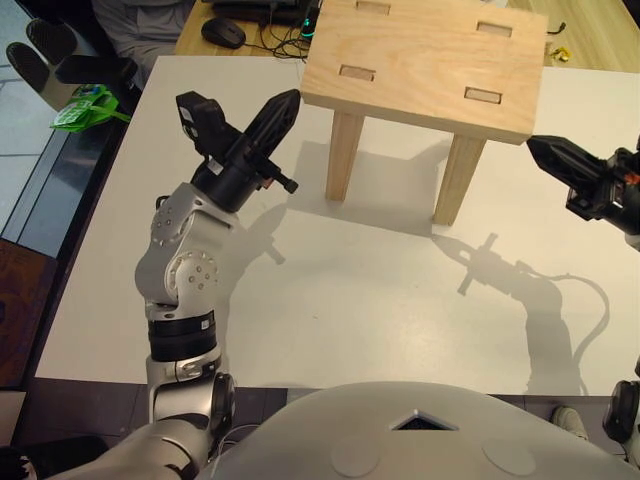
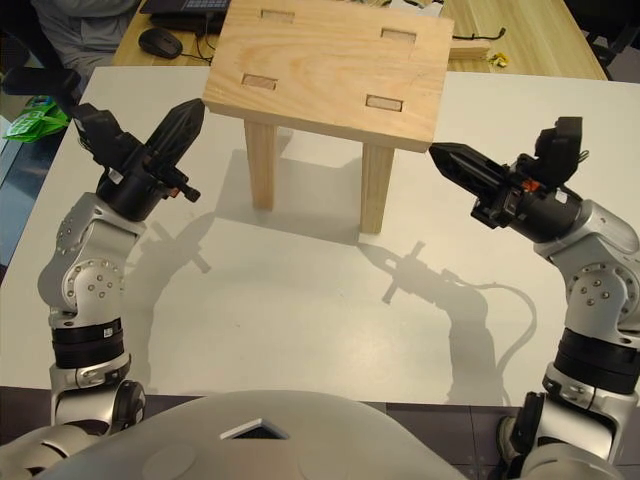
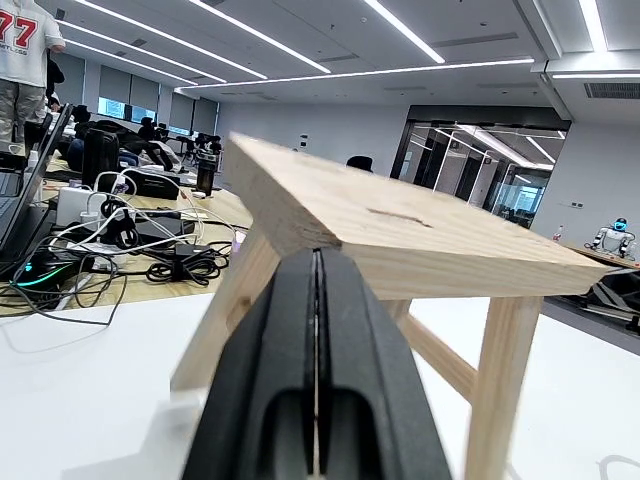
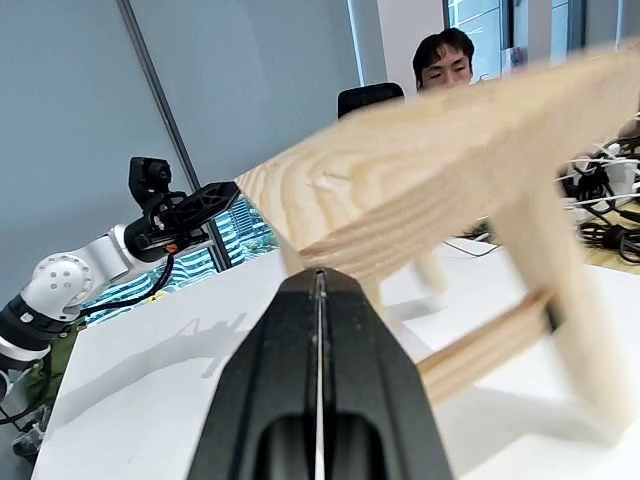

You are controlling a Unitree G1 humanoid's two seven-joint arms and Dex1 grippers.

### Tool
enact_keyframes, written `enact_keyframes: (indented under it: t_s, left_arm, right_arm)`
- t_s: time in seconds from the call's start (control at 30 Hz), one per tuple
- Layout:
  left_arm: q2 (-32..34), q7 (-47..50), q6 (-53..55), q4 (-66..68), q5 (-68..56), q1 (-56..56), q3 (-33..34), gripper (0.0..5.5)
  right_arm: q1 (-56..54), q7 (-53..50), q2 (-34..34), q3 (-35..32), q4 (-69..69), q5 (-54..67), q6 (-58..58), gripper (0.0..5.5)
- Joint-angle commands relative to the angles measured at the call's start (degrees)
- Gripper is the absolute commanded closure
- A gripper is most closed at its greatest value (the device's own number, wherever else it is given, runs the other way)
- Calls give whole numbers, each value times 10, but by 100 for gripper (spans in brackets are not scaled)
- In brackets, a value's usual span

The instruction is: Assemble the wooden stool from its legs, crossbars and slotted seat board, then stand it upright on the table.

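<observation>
The wooden stool [image 1: 425, 60] stands upright on the white table [image 1: 300, 300], with its slotted seat board [image 2: 330, 60] on top, its legs [image 2: 262, 165] under it and a crossbar [image 4: 490, 345] between two of them. My left gripper [image 1: 285, 105] is shut with nothing in it, its fingertips touching the seat's near left corner. My right gripper [image 2: 445, 158] is shut too, holding nothing, its fingertips touching the seat's near right corner. In the left wrist view the shut fingers [image 3: 350, 340] point at the stool [image 3: 400, 240].
Behind the table's far edge stands a wooden desk with a mouse [image 1: 223, 33] and cables [image 1: 285, 35]. A green bag [image 1: 85, 105] lies off the table's left side. The near half of the table is bare white surface.
</observation>
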Motion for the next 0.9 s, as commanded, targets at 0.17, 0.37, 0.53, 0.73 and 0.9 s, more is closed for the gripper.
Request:
enact_keyframes:
  t_s: [0.17,0.37,0.53,0.73,0.9]
  left_arm:
    - [-10,-24,-3,-8,34,-2,-73,548]
    - [-54,86,-96,90,89,-8,15,548]
    - [-83,104,-143,125,84,15,50,548]
    - [-114,157,-292,284,202,-3,41,548]
    - [-134,184,-397,417,261,-38,31,548]
  right_arm:
    - [4,17,7,51,-34,-2,0,550]
    - [-3,-38,16,4,44,-50,-69,550]
    - [19,-79,27,-46,110,-75,-118,550]
    - [-30,-287,97,7,329,-306,-348,550]
    - [-46,-438,170,26,499,-404,-510,550]
